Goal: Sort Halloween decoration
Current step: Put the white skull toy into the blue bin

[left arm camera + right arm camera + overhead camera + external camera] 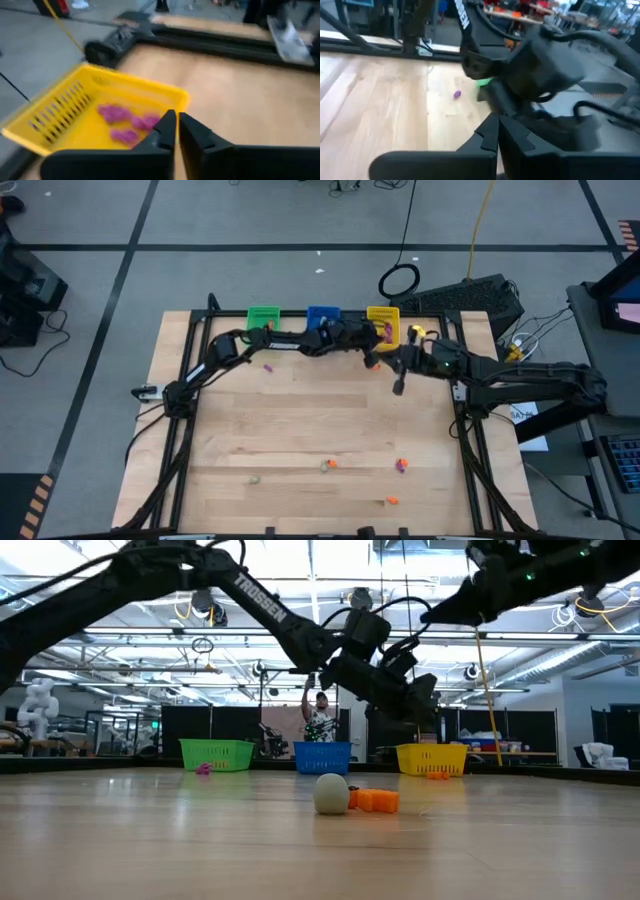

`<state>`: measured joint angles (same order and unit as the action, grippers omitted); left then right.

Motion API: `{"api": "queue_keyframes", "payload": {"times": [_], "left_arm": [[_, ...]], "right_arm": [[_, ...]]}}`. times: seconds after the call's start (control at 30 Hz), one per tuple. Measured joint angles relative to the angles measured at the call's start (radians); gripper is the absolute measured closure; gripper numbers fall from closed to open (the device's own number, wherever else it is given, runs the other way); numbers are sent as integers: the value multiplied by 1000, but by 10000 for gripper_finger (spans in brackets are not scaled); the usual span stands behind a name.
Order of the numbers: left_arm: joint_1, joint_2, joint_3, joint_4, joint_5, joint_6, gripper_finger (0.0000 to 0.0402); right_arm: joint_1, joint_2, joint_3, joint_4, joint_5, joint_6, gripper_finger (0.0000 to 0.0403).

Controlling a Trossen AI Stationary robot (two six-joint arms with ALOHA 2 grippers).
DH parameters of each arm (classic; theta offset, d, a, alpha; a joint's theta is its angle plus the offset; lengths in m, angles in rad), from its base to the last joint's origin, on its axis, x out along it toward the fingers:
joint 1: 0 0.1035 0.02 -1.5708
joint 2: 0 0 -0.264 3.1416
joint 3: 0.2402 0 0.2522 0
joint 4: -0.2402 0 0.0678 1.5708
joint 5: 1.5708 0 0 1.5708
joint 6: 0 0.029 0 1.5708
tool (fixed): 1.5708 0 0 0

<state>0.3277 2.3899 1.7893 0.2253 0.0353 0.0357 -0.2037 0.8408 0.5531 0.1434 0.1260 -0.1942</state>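
The left hand (177,131), fingers nearly together and empty, hovers by the yellow bin (75,100) holding purple trinkets (125,122); the right hand (497,131), closed and empty, waits nearby above the tabletop (300,430).

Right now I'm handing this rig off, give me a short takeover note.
Left gripper: empty, nearly shut, over the yellow bin.
Right gripper: shut, empty, raised just right of the left one.
Done: three purple trinkets lie in the yellow bin.
Left: a purple trinket near the green bin, an orange one by the yellow bin, and six more trinkets across the near half, among them a pale ball beside an orange piece.
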Motion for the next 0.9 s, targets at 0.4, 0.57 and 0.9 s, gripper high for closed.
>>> {"api": "queue_keyframes", "payload": {"times": [0.4,0.57,0.9], "left_arm": [[-91,-153,-351,314,-5,20,401],[-126,-298,-547,336,47,71,401],[-235,-649,-888,255,69,96,401]], "right_arm": [[4,-188,-321,259,-59,47,403],[4,-278,-458,441,-133,44,403],[3,-378,-533,431,-178,77,403]]}}
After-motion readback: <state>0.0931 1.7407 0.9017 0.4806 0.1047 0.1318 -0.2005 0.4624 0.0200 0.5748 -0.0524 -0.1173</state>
